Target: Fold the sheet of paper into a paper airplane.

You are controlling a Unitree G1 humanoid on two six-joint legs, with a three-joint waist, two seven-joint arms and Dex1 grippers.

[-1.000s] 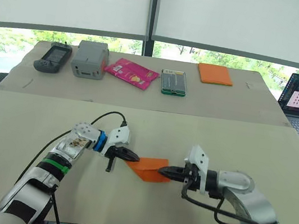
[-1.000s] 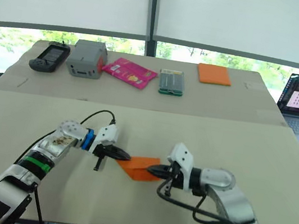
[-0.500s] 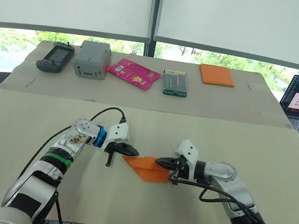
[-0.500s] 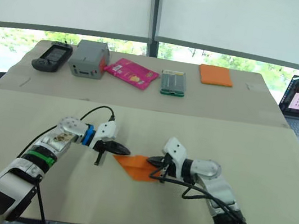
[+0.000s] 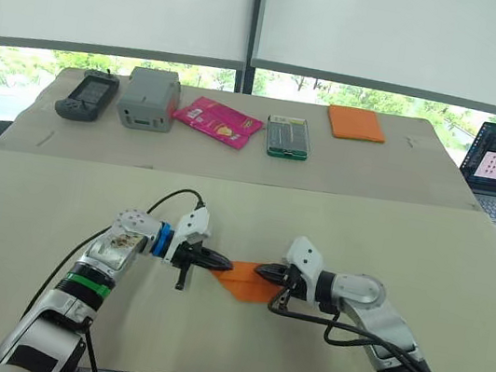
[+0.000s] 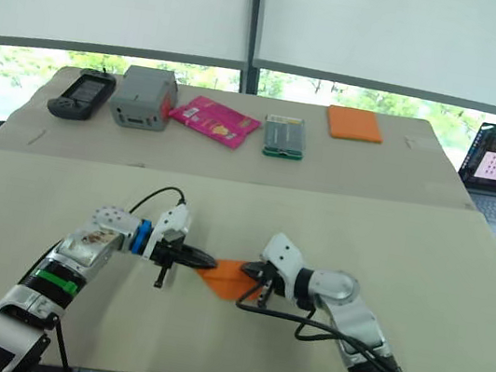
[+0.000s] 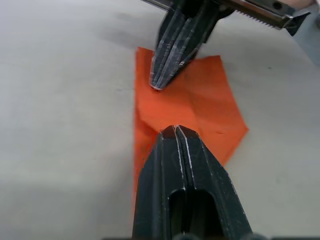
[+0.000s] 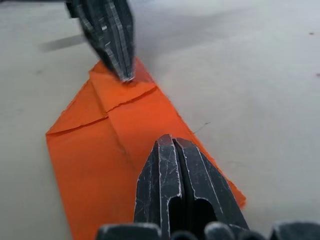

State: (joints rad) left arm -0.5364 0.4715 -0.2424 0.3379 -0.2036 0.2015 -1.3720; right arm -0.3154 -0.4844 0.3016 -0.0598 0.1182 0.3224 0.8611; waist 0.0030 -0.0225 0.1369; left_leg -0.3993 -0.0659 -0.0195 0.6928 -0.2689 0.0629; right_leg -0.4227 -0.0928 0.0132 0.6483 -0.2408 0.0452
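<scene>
Risk first: the thin bright orange sheet of paper (image 5: pixel 248 280), already a creased folded wedge, is pinned only by two narrow tips. If either tool slides sideways rather than pressing straight down, the folded flap could spring open, or the whole sheet could skate on the smooth beige tabletop (image 5: pixel 336 228) and the crease would go crooked. The tips also point straight at each other, so pushing either inward could bump them together or buckle the paper between them. Too much drag on the thin layers could tear an edge.

Left tool (image 5: pixel 220 261): the two black fingers pressed together, nothing pinched between them. Its tip is at the sheet's edge nearest it; the right wrist view shows it down on the folded corner of the paper (image 8: pixel 125 75), apparently touching.

Right tool (image 5: pixel 265 270): fingers likewise pressed together, holding nothing, with the tip over the opposite end of the sheet. It looks to be pressing on the top layer, though contact is hard to confirm from above.

The sheet lies flat on the tabletop directly between the two tools, spanning the gap from one tip to the other. Visible fold lines run out from the left tool's tip toward the right tool. No airplane shape yet, judged mid-fold.
</scene>
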